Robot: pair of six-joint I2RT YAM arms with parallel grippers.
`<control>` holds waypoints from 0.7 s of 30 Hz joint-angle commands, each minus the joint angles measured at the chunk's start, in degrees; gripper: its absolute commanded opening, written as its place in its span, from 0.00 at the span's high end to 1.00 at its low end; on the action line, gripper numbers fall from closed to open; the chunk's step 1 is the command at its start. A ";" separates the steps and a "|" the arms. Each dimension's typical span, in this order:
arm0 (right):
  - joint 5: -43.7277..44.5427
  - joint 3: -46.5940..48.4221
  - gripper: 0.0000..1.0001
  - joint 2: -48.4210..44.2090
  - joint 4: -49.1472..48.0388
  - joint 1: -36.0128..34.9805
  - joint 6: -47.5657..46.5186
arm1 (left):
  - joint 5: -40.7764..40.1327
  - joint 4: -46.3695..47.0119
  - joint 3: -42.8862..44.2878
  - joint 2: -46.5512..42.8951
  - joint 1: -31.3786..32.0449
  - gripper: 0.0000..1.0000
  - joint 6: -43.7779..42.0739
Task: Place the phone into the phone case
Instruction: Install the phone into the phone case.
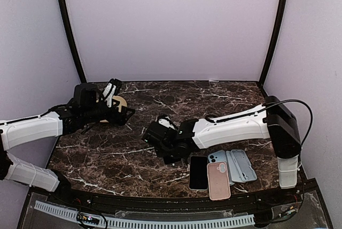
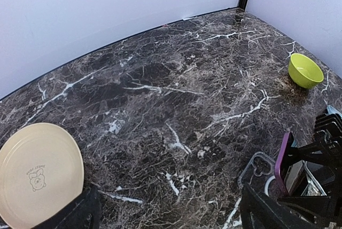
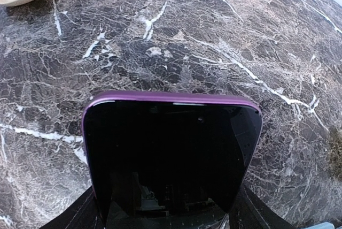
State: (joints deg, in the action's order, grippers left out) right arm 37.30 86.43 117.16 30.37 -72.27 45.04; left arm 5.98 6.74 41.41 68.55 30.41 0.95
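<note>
we see right gripper [image 3: 168, 214] fingers clamped on purple-edged phone [image 3: 171, 149], clear case [image 2: 255, 166] beside it; left gripper [image 2: 168, 221] fingers apart; plate [image 2: 37, 170] lower left, green bowl [image 2: 305, 70] upper right.

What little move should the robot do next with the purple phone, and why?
Probably tilt the purple-edged phone flatter and lower it toward the clear case. The right tool grips the phone by its sides, standing up on edge. The left wrist view shows the case lying flat on the marble table right beside it, seemingly empty.
</note>
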 commanded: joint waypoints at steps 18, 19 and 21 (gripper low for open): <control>-3.87 3.27 0.88 5.18 4.44 0.84 4.28 | 2.16 0.66 0.21 -0.06 0.20 0.07 1.23; -3.94 4.08 0.88 5.40 6.13 0.82 5.29 | 2.09 0.65 0.24 -0.15 0.23 0.07 1.18; -4.35 5.43 0.87 5.85 9.30 0.85 7.87 | 2.06 0.71 0.25 -0.25 0.26 0.07 1.15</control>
State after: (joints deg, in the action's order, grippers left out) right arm 34.22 88.71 121.38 34.13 -71.29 47.94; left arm 7.14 6.76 41.41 69.32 30.41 1.83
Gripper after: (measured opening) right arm 0.738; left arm 0.928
